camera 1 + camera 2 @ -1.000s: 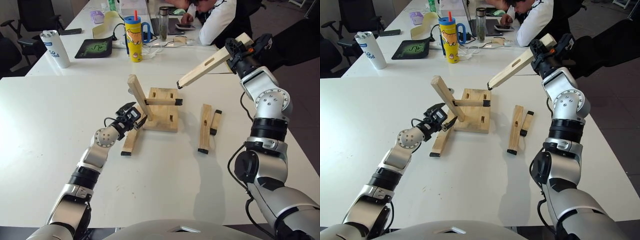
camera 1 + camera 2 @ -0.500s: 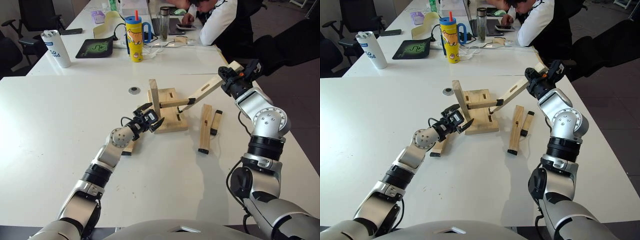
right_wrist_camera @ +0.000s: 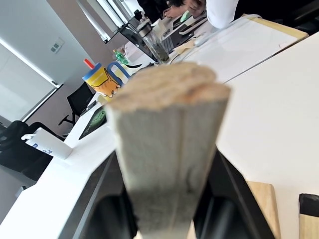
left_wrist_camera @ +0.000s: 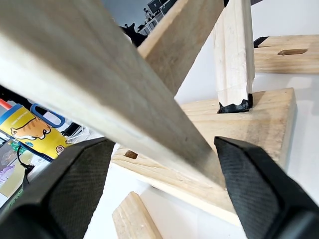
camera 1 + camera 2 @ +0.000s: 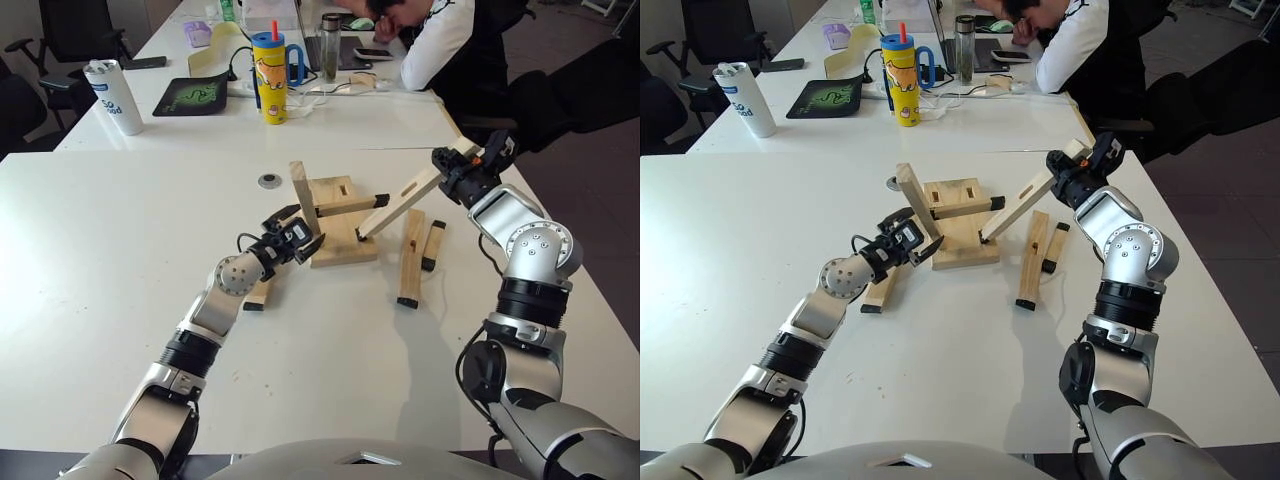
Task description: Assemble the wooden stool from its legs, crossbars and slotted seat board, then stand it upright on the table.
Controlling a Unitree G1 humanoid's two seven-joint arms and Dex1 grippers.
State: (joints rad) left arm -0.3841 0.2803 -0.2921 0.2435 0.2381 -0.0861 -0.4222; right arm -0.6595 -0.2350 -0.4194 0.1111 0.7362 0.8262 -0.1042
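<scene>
- Seat board (image 5: pixel 340 245) lies flat on the white table (image 5: pixel 100 260), slots facing up
- Tilted leg (image 5: pixel 301 192) stands at the board's left side, leaning away from upright; a crossbar (image 5: pixel 350 205) runs from it toward the right, above the board
- Left gripper (image 5: pixel 295 232) sits at the foot of the tilted leg, jaws released, with the pads (image 4: pixel 75 194) spread on either side of that leg
- Right gripper (image 5: pixel 460 172) is above the table to the right of the board, jaws clenched on the upper end of the held leg (image 5: pixel 405 198)
- Held leg slants down to the left, and its black-capped lower end rests on the board at a slot
- Spare leg (image 5: pixel 410 257) and short crossbar (image 5: pixel 431 245) lie side by side on the table, just right of the board
- Another leg (image 5: pixel 260 292) lies flat, left of the board, beneath the left gripper
</scene>
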